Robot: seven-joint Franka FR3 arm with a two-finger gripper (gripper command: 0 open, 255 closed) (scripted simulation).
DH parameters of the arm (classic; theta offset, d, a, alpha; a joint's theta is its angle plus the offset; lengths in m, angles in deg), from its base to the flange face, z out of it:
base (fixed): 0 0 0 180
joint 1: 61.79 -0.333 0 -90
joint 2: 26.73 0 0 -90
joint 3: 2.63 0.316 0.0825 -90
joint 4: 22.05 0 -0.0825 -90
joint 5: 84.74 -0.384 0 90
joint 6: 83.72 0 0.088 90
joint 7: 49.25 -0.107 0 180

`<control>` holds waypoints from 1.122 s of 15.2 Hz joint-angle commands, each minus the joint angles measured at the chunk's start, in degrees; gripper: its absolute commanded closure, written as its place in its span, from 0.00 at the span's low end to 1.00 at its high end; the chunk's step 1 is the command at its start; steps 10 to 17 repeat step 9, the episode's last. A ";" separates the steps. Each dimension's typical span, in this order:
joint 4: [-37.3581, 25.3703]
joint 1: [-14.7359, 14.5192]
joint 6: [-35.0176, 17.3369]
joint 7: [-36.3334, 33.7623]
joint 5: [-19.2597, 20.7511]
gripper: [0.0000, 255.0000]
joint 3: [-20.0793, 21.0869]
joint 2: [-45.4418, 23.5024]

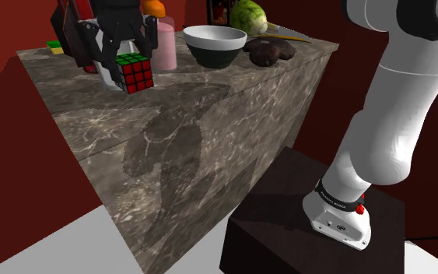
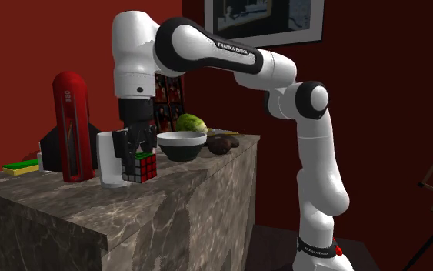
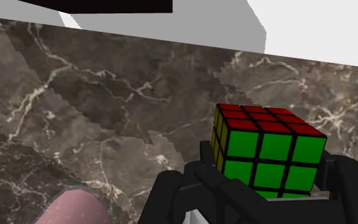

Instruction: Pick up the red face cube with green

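Clamping the Rubik's cube [image 3: 269, 143] from two sides, the fingers [image 3: 171, 194] appear to press on it with their tips only. In the wrist view most of the cube, with its red and green faces showing, juts out beyond them. That shallow hold is the first risk, I judge: if the arm rises fast or tilts, the cube can swivel between the fingers, or slide out and fall to the marble bench [image 3: 95, 102]. Whether the cube rests on the bench or hangs just clear of it I cannot tell, so dragging it sideways before a clean lift could also twist it loose. Just beside the fingers stands a white cup [image 2: 107, 165], close enough in the second exterior view that a sideways move of the hand may knock it over. A little further along the bench is a pink cup [image 1: 165, 45], near the cube on the shoulder view's right, and a swing that way would strike it. Beyond that sits a dark bowl with a white inside [image 1: 213, 48], well apart from the cube and at risk only if the cube drops and rolls toward it.
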 commanded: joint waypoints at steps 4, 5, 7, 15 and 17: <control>-6.84 -0.96 4.81 -0.56 1.20 1.00 0.28 -2.30; -8.34 -1.21 5.83 -0.69 1.48 1.00 0.34 -2.83; -11.52 -1.79 7.96 -0.96 2.12 1.00 0.47 -4.01; -11.75 -1.84 8.12 -0.98 2.16 1.00 0.46 -4.10; -11.75 -1.84 8.12 -0.98 2.16 1.00 0.46 -4.10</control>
